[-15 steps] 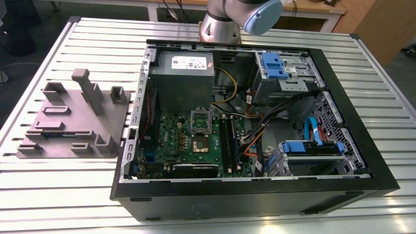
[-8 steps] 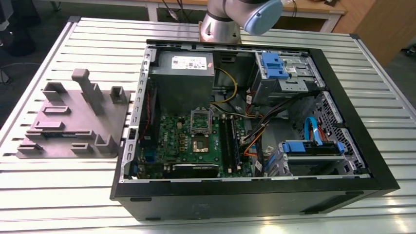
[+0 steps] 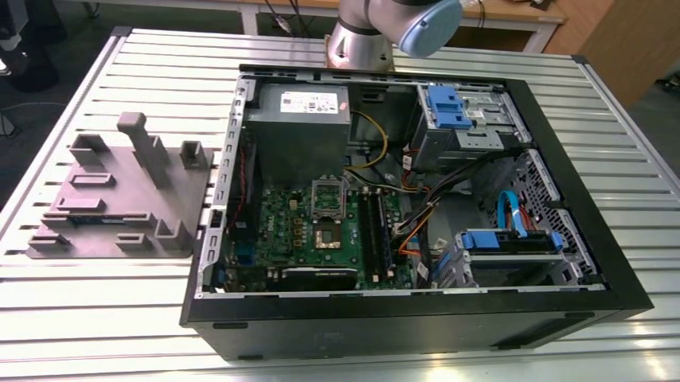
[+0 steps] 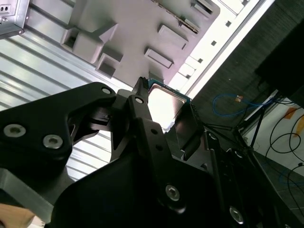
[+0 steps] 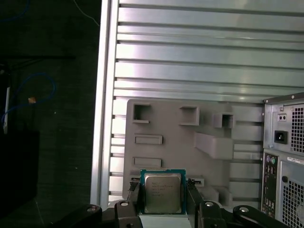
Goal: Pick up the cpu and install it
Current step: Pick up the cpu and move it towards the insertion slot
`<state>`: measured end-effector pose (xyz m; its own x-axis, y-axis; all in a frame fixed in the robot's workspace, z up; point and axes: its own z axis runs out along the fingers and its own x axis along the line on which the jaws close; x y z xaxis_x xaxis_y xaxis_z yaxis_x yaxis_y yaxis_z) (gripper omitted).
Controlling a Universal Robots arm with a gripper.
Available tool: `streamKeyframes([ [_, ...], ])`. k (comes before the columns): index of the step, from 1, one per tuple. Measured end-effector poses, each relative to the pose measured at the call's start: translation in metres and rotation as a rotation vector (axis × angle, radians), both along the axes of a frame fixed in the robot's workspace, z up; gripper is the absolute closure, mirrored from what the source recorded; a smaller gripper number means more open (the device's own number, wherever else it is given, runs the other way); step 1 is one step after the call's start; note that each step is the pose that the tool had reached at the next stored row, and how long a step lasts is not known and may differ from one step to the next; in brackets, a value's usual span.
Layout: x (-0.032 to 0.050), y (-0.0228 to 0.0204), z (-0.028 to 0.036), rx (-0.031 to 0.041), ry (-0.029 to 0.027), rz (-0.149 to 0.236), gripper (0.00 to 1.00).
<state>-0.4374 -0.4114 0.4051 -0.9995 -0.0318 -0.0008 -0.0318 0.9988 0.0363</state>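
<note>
Claw (image 5: pixel 163 203) is clamped on the cpu (image 5: pixel 163 192) by two opposite edges, prob. so nothing touches its flat faces, held clear above grey fixture tray (image 5: pixel 166 124). Motherboard socket (image 3: pixel 323 231) sits mid-frame in exterior view, inside open pc case (image 3: pixel 404 320).

The tool (image 4: pixel 165 108) clamps the cpu (image 4: pixel 163 100) with the grey tray (image 4: pixel 137 28) beyond.

Open computer case (image 3: pixel 425 326), grey moulded holder (image 3: pixel 111 195), slatted table (image 3: pixel 95 318), possibly floor cables (image 4: pixel 223 97)
</note>
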Motion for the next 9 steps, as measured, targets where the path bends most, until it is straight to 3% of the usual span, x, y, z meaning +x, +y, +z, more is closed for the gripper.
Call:
streamKeyframes([
  [9,0.0068,0.0,-0.0001,0.0001,-0.0001,0.0,0.53],
])
